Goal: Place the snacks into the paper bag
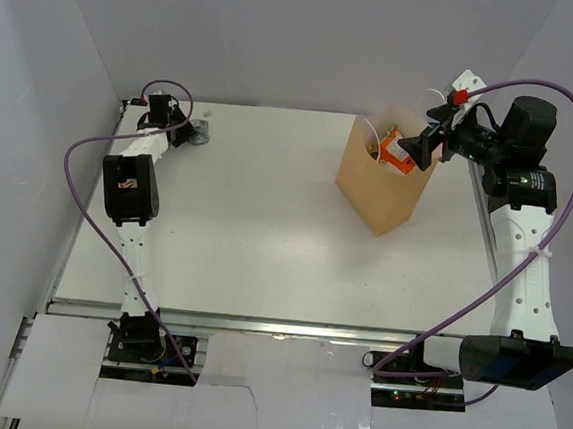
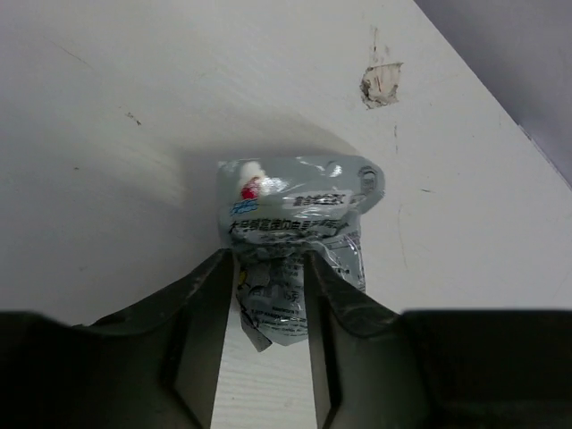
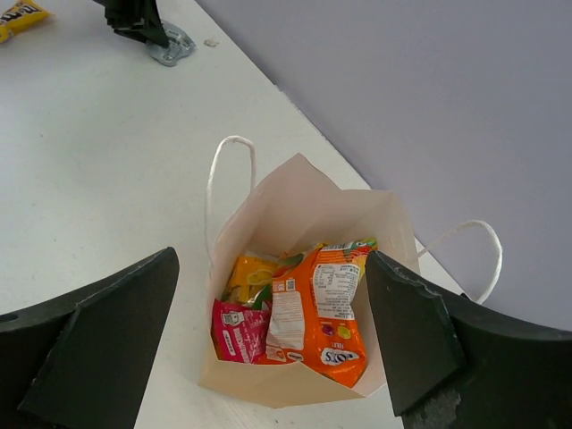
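Observation:
The tan paper bag stands open at the far right of the table. In the right wrist view the bag holds a large orange bag, a pink wrapper and a yellow packet. My right gripper hangs open and empty above the bag's mouth. My left gripper is at the far left corner, closing on a crinkled silver foil packet that lies on the table. The packet also shows in the top view.
A yellow packet lies on the table beyond the left gripper. White cord handles stick out on both sides of the bag. Grey walls close the table in at the back and sides. A chip marks the table near its edge.

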You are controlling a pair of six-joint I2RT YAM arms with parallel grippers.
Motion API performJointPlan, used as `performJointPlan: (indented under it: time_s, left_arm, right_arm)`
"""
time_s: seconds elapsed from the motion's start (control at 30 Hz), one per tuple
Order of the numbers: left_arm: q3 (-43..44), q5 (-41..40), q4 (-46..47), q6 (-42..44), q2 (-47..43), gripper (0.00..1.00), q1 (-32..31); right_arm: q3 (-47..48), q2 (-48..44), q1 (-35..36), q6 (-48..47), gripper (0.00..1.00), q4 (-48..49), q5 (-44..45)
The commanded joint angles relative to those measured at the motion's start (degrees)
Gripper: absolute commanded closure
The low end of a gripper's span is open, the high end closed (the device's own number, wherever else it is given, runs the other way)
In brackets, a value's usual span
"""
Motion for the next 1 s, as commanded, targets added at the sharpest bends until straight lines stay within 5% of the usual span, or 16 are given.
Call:
performJointPlan:
  time_s: [0.0,0.3,0.5,0.73,0.97]
  left_arm:
    - [1.2,2.1,-0.9,1.8,0.5,0.53,0.3]
    - [-9.2,12.7,6.3,3.5,-7.9,1.0,0.7]
    - [-33.7,28.0,22.2,-3.2,-23.9,1.0,0.7]
    - [-63.5,36.1,35.1,-9.5,-51.0,1.0,-8.3]
    - [-79.4,30.5,36.3,-16.6,-74.1,1.0,-19.8]
  right_arm:
    - [1.9,-0.8,-0.3,1.4,0.1,1.0,-2.6]
    - [4.2,-0.8,0.1,-1.7,0.09,-5.4,-17.3]
    - [6.5,1.1,5.3,-2.5,0.07,-11.9,-12.5]
    - [8.4,6.2,23.4,0.8,0.05,-15.9,0.8]
    - [-1.7,9.5,34.4,27.1,0.05,-2.5,13.2]
